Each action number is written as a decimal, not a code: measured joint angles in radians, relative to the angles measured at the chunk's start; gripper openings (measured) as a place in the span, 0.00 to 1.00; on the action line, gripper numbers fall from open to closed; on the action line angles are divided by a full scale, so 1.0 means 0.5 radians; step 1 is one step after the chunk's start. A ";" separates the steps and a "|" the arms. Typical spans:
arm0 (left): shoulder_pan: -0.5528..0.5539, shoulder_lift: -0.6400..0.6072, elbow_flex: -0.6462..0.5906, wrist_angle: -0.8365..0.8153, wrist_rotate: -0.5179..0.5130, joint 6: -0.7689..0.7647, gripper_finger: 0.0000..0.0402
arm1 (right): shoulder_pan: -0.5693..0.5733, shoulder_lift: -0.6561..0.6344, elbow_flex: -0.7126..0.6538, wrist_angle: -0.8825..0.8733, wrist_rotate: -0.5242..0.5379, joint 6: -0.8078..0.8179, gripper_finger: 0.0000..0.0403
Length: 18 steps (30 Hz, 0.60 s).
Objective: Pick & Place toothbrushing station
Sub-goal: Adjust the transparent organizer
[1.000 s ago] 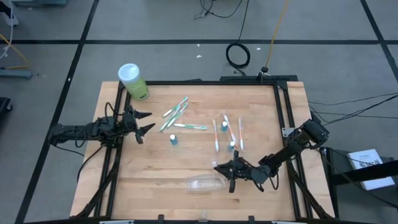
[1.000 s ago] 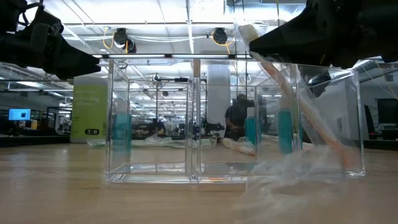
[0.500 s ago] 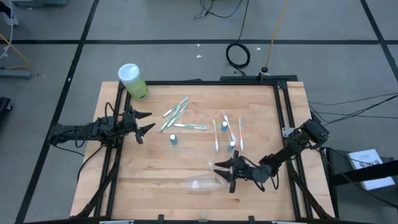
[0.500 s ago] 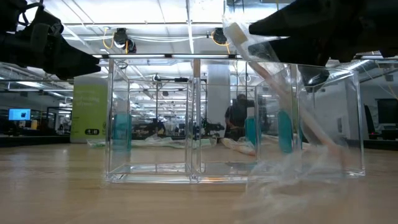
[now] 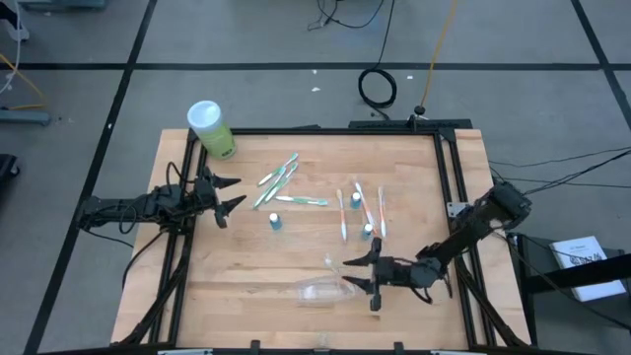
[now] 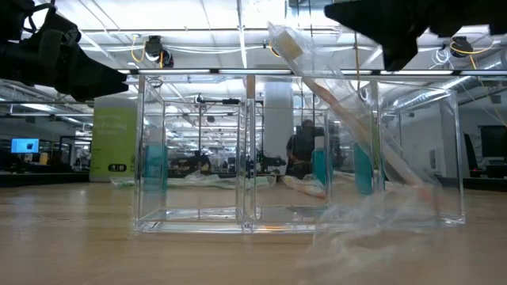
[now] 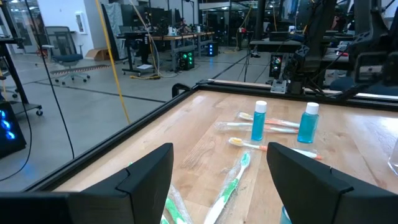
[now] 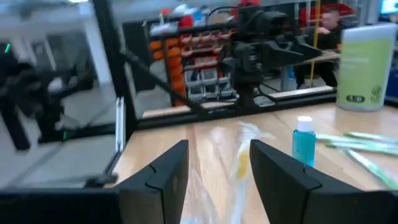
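Box: a clear, rigid plastic box stands on the wooden table [image 5: 246,266] near its front edge, the landmark for everything below.
Brush at box: in the low view a pink-white toothbrush [image 6: 348,119] in its wrapper leans at a tilt in the box, head up; nothing grips it.
Right gripper: the right gripper [image 5: 361,278] hovers just beside the box, on its right, fingers spread apart and holding nothing.
Pink brushes: three pink-white toothbrushes [image 5: 362,205] lie side by side behind the box, toward the table's middle.
Tubes: two blue white-capped tubes stand among those brushes; a third tube [image 5: 275,221] stands behind the box and to its left.
Green brushes: green-white toothbrushes [image 5: 279,177] lie in a loose cluster farther back and left of the box.
Left gripper: the left gripper [image 5: 229,194] waits well apart from the box, at the table's left edge, fingers wide and empty.
Bottle: a green bottle [image 5: 211,129] with a white cap lies at the back left corner, farthest from the box.
Box: in the low view the clear two-part box [image 6: 198,150] stands on the table.
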 joint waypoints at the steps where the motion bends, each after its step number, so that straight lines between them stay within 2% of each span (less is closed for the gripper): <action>1: 0.000 -0.001 0.000 0.000 0.000 0.000 0.67 | 0.012 -0.064 0.000 -0.114 0.012 -0.013 0.40; 4: -0.001 0.000 0.000 0.000 0.000 -0.001 0.67 | 0.042 -0.281 0.001 -0.563 0.097 0.049 0.39; 8: -0.001 -0.001 0.000 0.000 -0.001 0.000 0.67 | 0.050 -0.561 0.000 -1.187 0.115 0.292 0.37; 12: 0.000 0.000 0.000 0.000 0.000 0.000 0.67 | 0.050 -0.792 0.001 -1.640 0.115 0.612 0.35; 15: -0.001 -0.001 0.000 0.000 0.000 0.000 0.67 | 0.050 -0.853 0.001 -1.938 0.112 0.763 0.34; 18: 0.000 0.000 0.000 0.000 0.000 0.000 0.67 | 0.037 -0.796 0.001 -2.088 0.109 0.858 0.33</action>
